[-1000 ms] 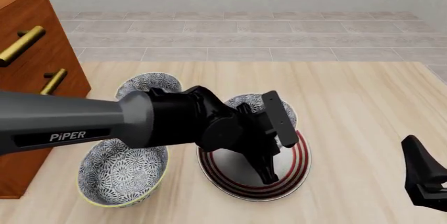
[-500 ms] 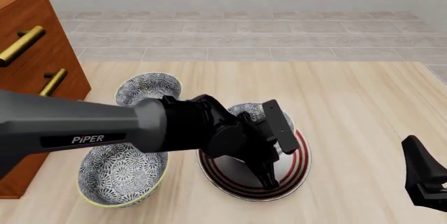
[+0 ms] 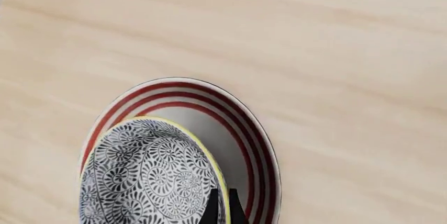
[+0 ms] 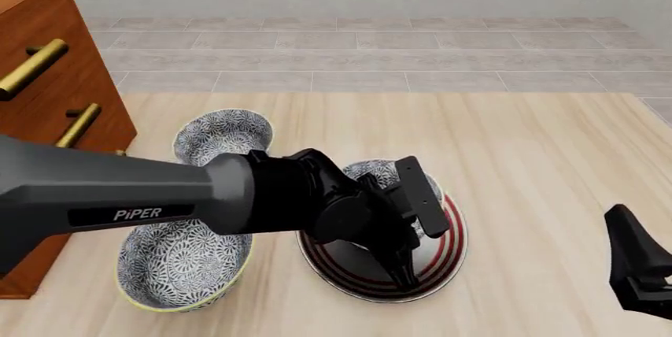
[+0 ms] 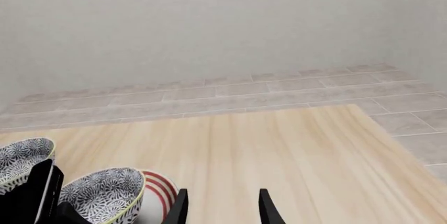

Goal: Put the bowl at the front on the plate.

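- The light wooden table (image 4: 546, 156) carries everything in the scene, with a brown wooden cabinet (image 4: 47, 109) with brass handles standing at its left edge.
- The left arm (image 4: 157, 195), dark grey and marked PIPER, reaches across from the left, hiding much of the plate and of the bowl on it.
- The plate (image 4: 446, 246), white with three red rings, lies near the middle of the table.
- The bowl (image 3: 150, 174), patterned blue-grey and white with a yellow-green rim, sits on the plate, toward its far side in the front view.
- A second patterned bowl (image 4: 179, 262) sits on the table left of the plate, at the front; a third patterned bowl (image 4: 220, 132) sits farther back, near the cabinet.
- The left gripper (image 3: 221, 208) has its two fingertips drawn close together on the bowl's rim, clamping it.
- The right gripper (image 5: 222, 208) hangs above the table's right side, well apart from the plate, its fingers spread and holding nothing.
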Controlling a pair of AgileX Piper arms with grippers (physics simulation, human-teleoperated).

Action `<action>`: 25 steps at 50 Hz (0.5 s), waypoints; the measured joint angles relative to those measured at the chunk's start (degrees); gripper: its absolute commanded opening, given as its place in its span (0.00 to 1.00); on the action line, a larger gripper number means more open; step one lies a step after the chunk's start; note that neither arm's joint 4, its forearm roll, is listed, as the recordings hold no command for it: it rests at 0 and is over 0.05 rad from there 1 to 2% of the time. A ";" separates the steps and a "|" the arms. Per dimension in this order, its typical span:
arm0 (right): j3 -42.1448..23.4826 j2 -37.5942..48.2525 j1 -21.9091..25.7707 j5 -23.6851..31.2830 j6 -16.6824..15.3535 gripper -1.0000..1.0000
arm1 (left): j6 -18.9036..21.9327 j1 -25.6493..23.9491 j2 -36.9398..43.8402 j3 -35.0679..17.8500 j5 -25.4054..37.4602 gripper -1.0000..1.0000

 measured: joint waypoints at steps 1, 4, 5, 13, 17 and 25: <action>0.00 -0.02 -0.01 0.01 0.00 1.00 | 0.05 0.01 0.00 0.01 -0.02 0.00; 0.00 -0.06 -0.03 0.04 0.01 1.00 | 0.21 0.05 0.00 0.03 -0.07 0.00; 0.00 -0.07 -0.04 0.04 0.02 1.00 | 0.27 0.06 0.00 0.04 -0.09 0.00; 0.01 -0.20 -0.12 0.14 0.06 1.00 | 0.79 0.15 -0.01 0.09 -0.21 0.00; 0.01 -0.25 -0.16 0.17 0.09 1.00 | 1.07 0.21 -0.02 0.10 -0.23 0.00; 0.00 -0.40 -0.22 0.29 0.14 1.00 | 1.19 0.67 0.32 -0.28 -0.21 0.00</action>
